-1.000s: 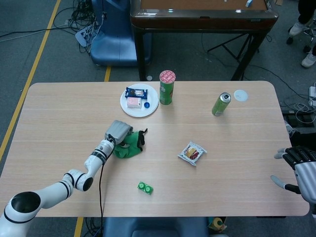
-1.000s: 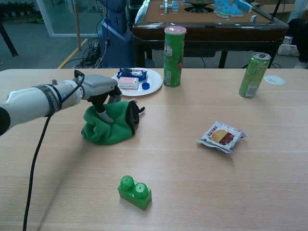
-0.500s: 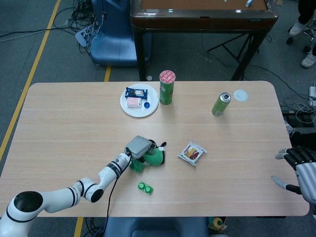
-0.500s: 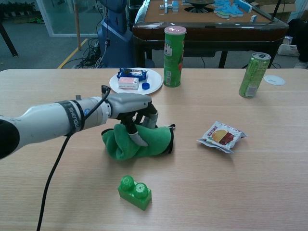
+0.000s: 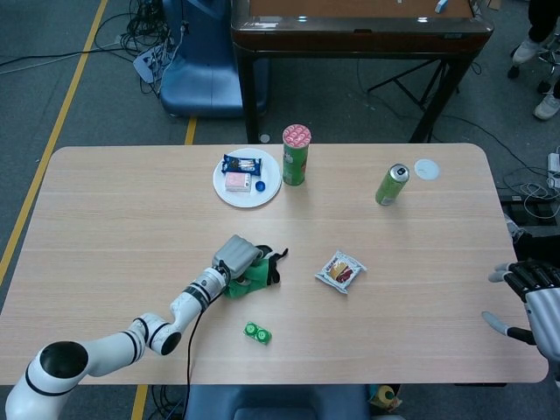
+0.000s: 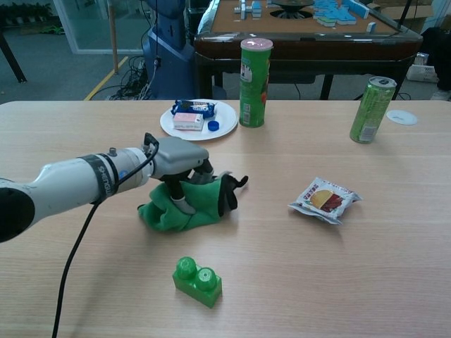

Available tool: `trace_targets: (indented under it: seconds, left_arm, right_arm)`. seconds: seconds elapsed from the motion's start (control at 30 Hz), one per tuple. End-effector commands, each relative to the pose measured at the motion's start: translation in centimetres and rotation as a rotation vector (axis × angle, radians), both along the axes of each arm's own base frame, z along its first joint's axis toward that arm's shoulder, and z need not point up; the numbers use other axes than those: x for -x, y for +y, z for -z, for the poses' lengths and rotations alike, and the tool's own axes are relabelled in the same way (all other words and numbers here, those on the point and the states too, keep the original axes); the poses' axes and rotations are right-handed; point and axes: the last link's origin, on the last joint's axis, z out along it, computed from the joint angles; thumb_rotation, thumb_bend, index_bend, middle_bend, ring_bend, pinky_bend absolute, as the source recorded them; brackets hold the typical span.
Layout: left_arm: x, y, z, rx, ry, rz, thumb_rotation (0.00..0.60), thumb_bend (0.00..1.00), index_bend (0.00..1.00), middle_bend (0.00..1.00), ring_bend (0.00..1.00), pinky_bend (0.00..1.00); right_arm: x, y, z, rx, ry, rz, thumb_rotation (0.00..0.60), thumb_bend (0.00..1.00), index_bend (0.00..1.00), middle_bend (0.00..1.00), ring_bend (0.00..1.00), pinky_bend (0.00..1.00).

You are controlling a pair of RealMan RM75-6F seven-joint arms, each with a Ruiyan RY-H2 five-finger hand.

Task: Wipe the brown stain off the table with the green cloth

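The green cloth (image 5: 255,275) (image 6: 189,206) lies bunched on the table near its middle, a dark edge at its right side. My left hand (image 5: 236,255) (image 6: 177,159) presses down on the cloth from above, fingers curled into its folds. No brown stain shows in either view; the cloth and hand cover the spot beneath them. My right hand (image 5: 535,299) hangs at the table's right edge, fingers spread and holding nothing; the chest view does not show it.
A green toy brick (image 5: 256,332) (image 6: 197,281) lies just in front of the cloth. A snack packet (image 5: 340,270) (image 6: 325,199) sits to its right. Behind stand a white plate (image 5: 269,190) (image 6: 227,113) with snacks, a chips tube (image 5: 296,155) (image 6: 255,82) and a green can (image 5: 391,185) (image 6: 371,109).
The left hand swept the cloth rightward and toward me across the table, then drew it back a little to the left. The right hand has not moved.
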Motion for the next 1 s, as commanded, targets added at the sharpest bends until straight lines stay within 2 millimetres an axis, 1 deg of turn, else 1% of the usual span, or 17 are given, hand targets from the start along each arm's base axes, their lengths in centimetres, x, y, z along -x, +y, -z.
trace_targets:
  seconds: [0.03,0.1,0.3,0.47,0.6,0.7,0.8,0.87,0.9,0.93,1.0]
  left_arm:
    - [1.1,0.9,-0.7,-0.052,0.034,-0.013,0.600,0.14,0.54,0.59,0.58,0.69]
    - [1.5,1.5,-1.3,-0.079,0.043,-0.024,0.600,0.14,0.54,0.59,0.58,0.69]
    - [2.5,3.3,-3.9,-0.167,0.052,-0.044,0.600,0.14,0.54,0.59,0.58,0.69]
    - [2.7,3.9,-6.1,-0.219,0.041,-0.042,0.600,0.14,0.54,0.59,0.58,0.69]
    - [2.8,4.4,-7.9,-0.261,-0.016,-0.077,0.600,0.14,0.54,0.59,0.58,0.69]
    - [2.7,4.7,-8.8,-0.292,-0.049,-0.093,0.600,0.14,0.54,0.59,0.57,0.69]
    - [2.7,4.8,-9.3,-0.313,-0.067,-0.099,0.600,0.14,0.53,0.59,0.57,0.69]
    - [2.9,4.8,-9.3,-0.315,-0.067,-0.103,0.600,0.14,0.51,0.56,0.55,0.69]
    - [3.1,4.8,-9.2,-0.302,-0.061,-0.118,0.600,0.14,0.47,0.51,0.51,0.68]
    - [3.3,4.8,-9.0,-0.290,-0.052,-0.131,0.600,0.14,0.41,0.44,0.45,0.66]
    - [3.6,4.7,-8.8,-0.266,-0.032,-0.155,0.600,0.14,0.27,0.29,0.33,0.59]
  right_arm:
    - [-0.1,0.0,0.0,0.000,0.000,-0.002,0.600,0.21,0.39,0.35,0.26,0.21]
    - [-0.1,0.0,0.0,0.000,0.001,-0.004,0.600,0.21,0.39,0.35,0.26,0.21]
    - [-0.2,0.1,0.0,0.003,0.000,-0.008,0.600,0.21,0.39,0.35,0.26,0.21]
    - [-0.3,0.1,0.0,0.003,-0.003,-0.012,0.600,0.21,0.39,0.35,0.26,0.21]
    - [-0.4,0.0,0.0,0.003,-0.006,-0.021,0.600,0.21,0.39,0.35,0.26,0.21]
    - [-0.5,0.0,0.1,0.001,-0.007,-0.025,0.600,0.21,0.39,0.35,0.26,0.21]
    - [-0.5,0.0,0.1,0.000,-0.009,-0.026,0.600,0.21,0.39,0.35,0.26,0.21]
    - [-0.4,0.0,0.1,0.000,-0.009,-0.024,0.600,0.21,0.39,0.35,0.26,0.21]
    - [-0.4,0.0,0.1,0.000,-0.010,-0.023,0.600,0.21,0.39,0.35,0.26,0.21]
    - [-0.4,0.0,0.1,0.000,-0.010,-0.023,0.600,0.21,0.39,0.35,0.26,0.21]
    - [-0.3,0.0,0.1,0.001,-0.011,-0.022,0.600,0.21,0.39,0.35,0.26,0.21]
